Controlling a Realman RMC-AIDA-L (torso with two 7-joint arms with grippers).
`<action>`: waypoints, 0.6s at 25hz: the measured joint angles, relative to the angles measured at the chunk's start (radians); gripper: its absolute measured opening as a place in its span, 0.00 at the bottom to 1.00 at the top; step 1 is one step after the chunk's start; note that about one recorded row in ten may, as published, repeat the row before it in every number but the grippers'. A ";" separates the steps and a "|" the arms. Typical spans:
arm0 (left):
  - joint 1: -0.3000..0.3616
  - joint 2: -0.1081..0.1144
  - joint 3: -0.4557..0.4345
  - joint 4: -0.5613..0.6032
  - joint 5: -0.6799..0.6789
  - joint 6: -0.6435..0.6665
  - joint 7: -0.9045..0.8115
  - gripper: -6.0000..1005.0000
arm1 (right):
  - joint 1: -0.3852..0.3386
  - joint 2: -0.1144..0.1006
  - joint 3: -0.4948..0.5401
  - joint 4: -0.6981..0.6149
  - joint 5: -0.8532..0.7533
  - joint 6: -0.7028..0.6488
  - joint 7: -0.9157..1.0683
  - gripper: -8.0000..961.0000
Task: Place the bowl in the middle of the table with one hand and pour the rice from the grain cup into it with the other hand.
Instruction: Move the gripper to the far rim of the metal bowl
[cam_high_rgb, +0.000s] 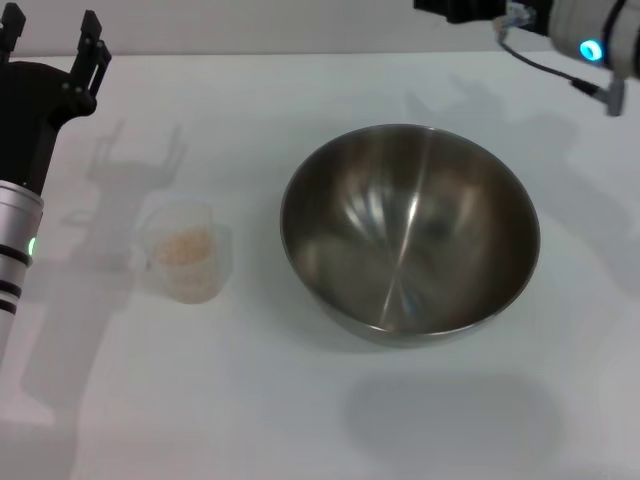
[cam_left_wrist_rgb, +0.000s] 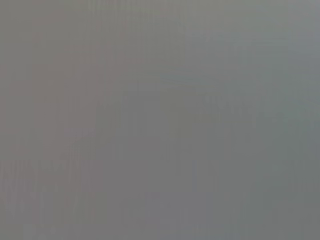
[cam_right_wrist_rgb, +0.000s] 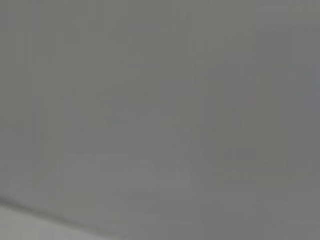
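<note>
Steel mixing bowl (cam_high_rgb: 410, 232): one, large, round, shiny, standing upright on the white table (cam_high_rgb: 300, 400) a little right of centre in the head view; the inside is reflective, showing pale streaks of light, and holds nothing. Grain cup (cam_high_rgb: 186, 250): one, small, clear plastic, faintly frosted, upright on the table to the left of the bowl and clearly apart from it, touched by neither gripper. Contents of the cup: rice (cam_high_rgb: 184, 246), a low heap of whitish-beige grains seen through the open top, all of it inside the cup; no grains lie in the bowl or on the tabletop. Left gripper (cam_high_rgb: 52, 42): black, two-fingered, at the upper left of the head view, raised above the table behind and to the left of the cup, well apart from it; its fingers (cam_high_rgb: 90, 45) stand spread apart with nothing between them, and its shadow falls on the table just behind the cup. Right arm (cam_high_rgb: 590, 40): silver and black with a glowing blue ring light, at the upper right edge of the head view, behind and above the bowl; its gripper is cut off by the edge, so the state of its jaws cannot be told. Both wrist views: a plain grey surface only, nothing identifiable.
</note>
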 joint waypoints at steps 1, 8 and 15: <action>0.000 0.000 0.000 0.000 0.000 0.000 0.000 0.76 | 0.020 -0.002 0.070 -0.061 0.001 0.179 0.003 0.70; 0.000 0.000 0.002 -0.010 0.000 -0.001 -0.002 0.76 | 0.153 -0.009 0.296 -0.068 0.001 0.617 -0.035 0.69; -0.005 0.000 0.001 -0.011 0.000 -0.002 -0.002 0.76 | 0.261 -0.014 0.372 0.093 -0.020 0.797 -0.130 0.67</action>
